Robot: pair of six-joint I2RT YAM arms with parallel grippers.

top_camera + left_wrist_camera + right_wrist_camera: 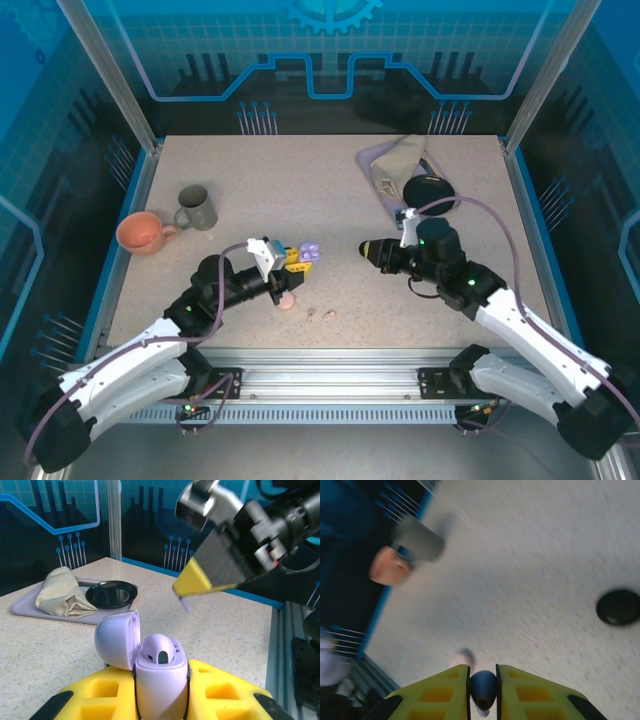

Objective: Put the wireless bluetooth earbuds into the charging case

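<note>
**Top view, with both wrist views.** Both arms reach over the speckled counter (300, 180).

- **Left arm.** My left gripper (300, 257) has its jaws clenched on the lavender charging case (161, 680) and holds it near the middle of the counter. In the left wrist view the case stands upright between the yellow fingers (225, 695). Its lid (116, 641) is hinged open to the left, and one dark socket shows in the top.
- **Right arm.** My right gripper (368, 251) faces the case from the right and stays apart from it. Its jaws are clenched on a small item.
  - In the left wrist view this reads as a lavender earbud (184, 602). A short stem pokes out below the yellow fingertip, above and to the right of the open case, without touching it.
  - In the right wrist view the same item is blurred and looks dark between the jaws.
- **Near side of the counter.** A pink case (287, 301) lies just on the near side of the left gripper. To its right, two pale pink earbuds (329, 316) lie close together.
- **Far left.** An orange cup (140, 232) and a grey mug (197, 207) stand side by side.
- **Far right.** A tray (366, 157) bears a folded cloth (400, 160) and a black dish (428, 188).
</note>
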